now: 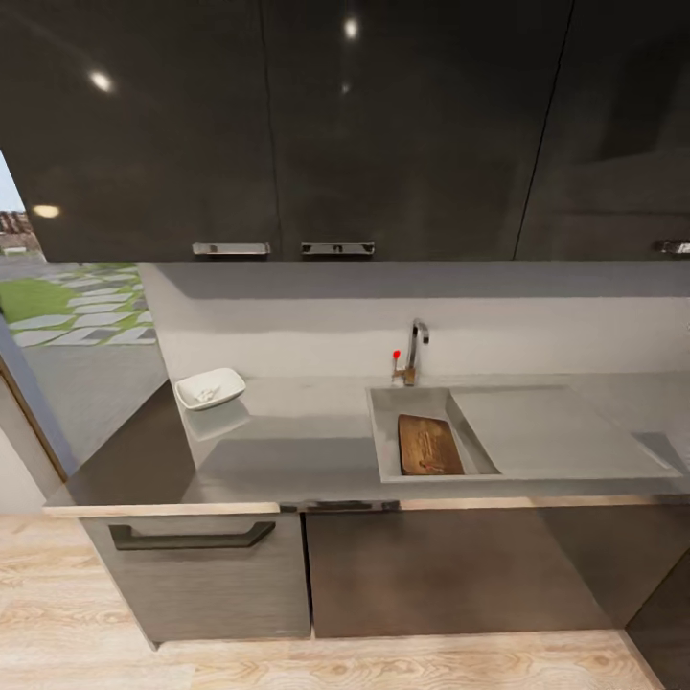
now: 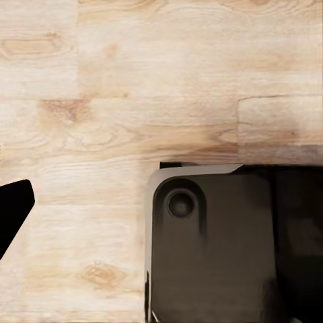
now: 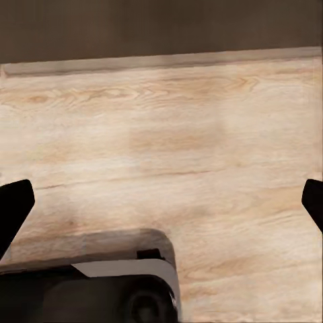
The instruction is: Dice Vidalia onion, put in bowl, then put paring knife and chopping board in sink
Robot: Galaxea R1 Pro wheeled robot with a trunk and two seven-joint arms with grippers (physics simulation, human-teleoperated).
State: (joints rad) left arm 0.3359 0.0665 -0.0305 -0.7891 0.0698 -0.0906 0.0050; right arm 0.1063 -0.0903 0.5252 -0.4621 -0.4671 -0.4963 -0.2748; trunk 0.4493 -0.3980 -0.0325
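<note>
The rectangular brown wooden chopping board [image 1: 429, 446] is lying inside the matte grey metal sink [image 1: 388, 436]. The shallow white squarish bowl [image 1: 210, 388] is sitting on the grey countertop [image 1: 297, 436], holding pale bits, probably diced onion. The knife is not discernible. The right gripper [image 3: 161, 202] is hanging spread over wood floor [image 3: 168, 148]; the left gripper's state I cannot tell. The task is seemingly nearing completion.

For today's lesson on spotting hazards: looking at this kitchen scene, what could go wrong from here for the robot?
1. The chopping board lies in the sink basin, but I cannot make out the paring knife; if it is missing, the task may be unfinished.
2. The bowl sits near the countertop end, so a careless arm sweep could knock it off.
3. The right end effector hangs open over the floor, close to the base units; turning might clip them.
</note>
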